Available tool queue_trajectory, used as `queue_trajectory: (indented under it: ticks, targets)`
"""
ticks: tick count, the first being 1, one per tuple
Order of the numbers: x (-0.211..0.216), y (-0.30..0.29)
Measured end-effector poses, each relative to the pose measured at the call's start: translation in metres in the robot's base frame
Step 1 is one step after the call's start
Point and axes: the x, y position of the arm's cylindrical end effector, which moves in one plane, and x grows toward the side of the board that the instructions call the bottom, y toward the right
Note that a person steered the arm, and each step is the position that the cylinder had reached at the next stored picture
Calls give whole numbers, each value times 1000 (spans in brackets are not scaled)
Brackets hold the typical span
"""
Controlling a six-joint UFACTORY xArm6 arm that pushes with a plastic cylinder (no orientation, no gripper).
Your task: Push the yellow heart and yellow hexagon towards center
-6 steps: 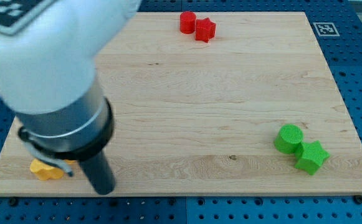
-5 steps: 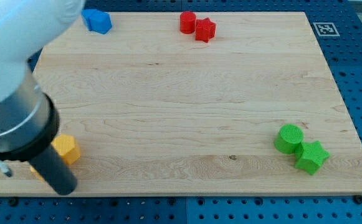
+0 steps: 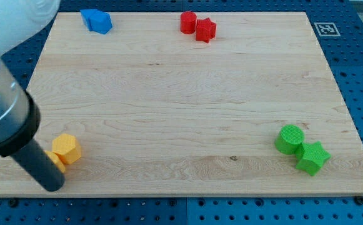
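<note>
A yellow hexagon [image 3: 65, 148] sits near the board's bottom left corner. A second yellow block, likely the yellow heart [image 3: 57, 162], lies just below and left of it, mostly hidden behind my rod, so its shape is unclear. My tip [image 3: 51, 185] is at the view's bottom left, right beside that block, just below and left of the hexagon. The arm's white and grey body fills the left edge.
Two blue blocks [image 3: 96, 20] sit at the top left. A red cylinder [image 3: 188, 22] and a red star [image 3: 205, 29] sit at the top middle. A green cylinder [image 3: 290, 139] and a green star [image 3: 312, 157] sit at the bottom right. A marker tag [image 3: 326, 29] lies off the top right corner.
My rod and arm have swung to the view's left, uncovering the blue blocks and the yellow hexagon. The other blocks have not moved.
</note>
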Motion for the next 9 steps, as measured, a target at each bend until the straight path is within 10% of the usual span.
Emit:
queue_trajectory:
  ticks: [9]
  targets:
    - [-8, -32]
